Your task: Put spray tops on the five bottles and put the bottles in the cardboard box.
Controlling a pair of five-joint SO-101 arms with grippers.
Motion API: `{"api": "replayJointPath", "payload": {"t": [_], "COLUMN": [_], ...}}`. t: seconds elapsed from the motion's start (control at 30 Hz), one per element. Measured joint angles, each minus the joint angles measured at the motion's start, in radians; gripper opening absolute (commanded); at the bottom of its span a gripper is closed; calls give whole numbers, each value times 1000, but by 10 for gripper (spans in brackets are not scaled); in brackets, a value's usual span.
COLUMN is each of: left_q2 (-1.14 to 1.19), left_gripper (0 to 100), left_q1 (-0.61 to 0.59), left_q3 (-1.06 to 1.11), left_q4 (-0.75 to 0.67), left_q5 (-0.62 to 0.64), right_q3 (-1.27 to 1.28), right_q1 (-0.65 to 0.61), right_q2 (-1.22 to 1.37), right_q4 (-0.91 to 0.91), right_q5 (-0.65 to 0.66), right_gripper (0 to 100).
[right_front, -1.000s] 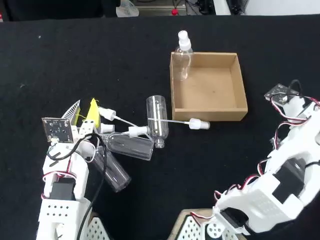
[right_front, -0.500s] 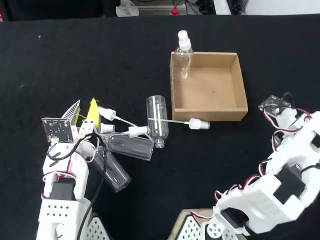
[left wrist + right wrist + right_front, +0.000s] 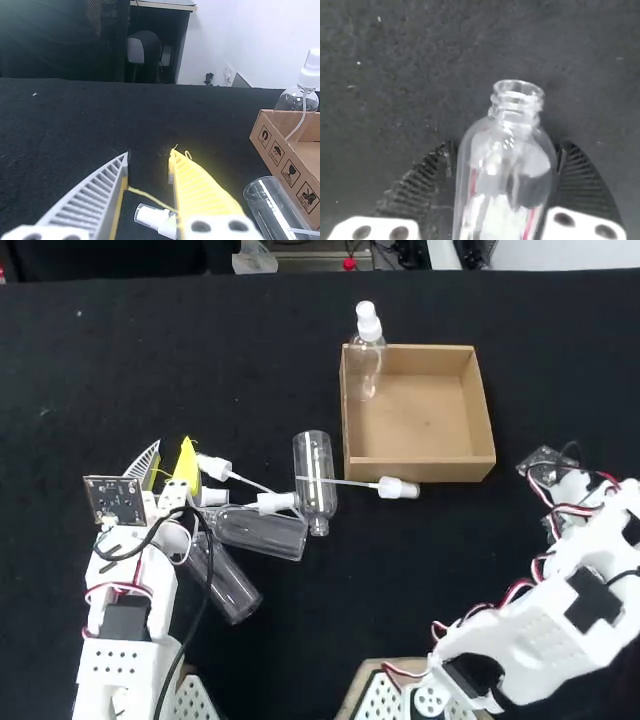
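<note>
right pincer (image 3: 505,147) clamped on a bare-necked bottle (image 3: 502,192) so i can cap it, left pincer (image 3: 148,153) apart beside a spray top (image 3: 154,219).

Black table (image 3: 150,350); cardboard box (image 3: 420,470); three lying bottles (image 3: 315,478); spray tops (image 3: 398,488)

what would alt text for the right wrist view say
A clear bottle with no spray top, its threaded neck open, is held between the dark ribbed fingers of the right gripper. The black table lies behind it.
</note>
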Motion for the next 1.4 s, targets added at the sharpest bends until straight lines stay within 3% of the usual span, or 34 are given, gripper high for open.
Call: {"api": "replayJointPath", "payload": {"t": [0.2, 0.5, 0.7, 0.83, 0.97, 1.2, 1.4], "left_q2": [0, 0, 0, 0, 0, 0, 0], "left_gripper": [130, 130, 130, 130, 130, 130, 130], "left_q1": [0, 0, 0, 0, 0, 0, 0], "left_q3": [0, 0, 0, 0, 0, 0, 0], "left_q4": [0, 0, 0, 0, 0, 0, 0], "left_q5": [0, 0, 0, 0, 0, 0, 0], "right_q3": [-5, -210, -281, -282, -213, 124, 419], "right_q1": [2, -48, -86, -89, -89, -107, -112], "right_q2": [3, -58, -61, -61, -64, -356, -589], "right_q4": [-6, 298, 304, 210, 78, -209, -543], "right_q5": [-11, -397, -692, -853, -927, -957, -1151], "right_gripper": [5, 11, 11, 11, 11, 11, 11]}}
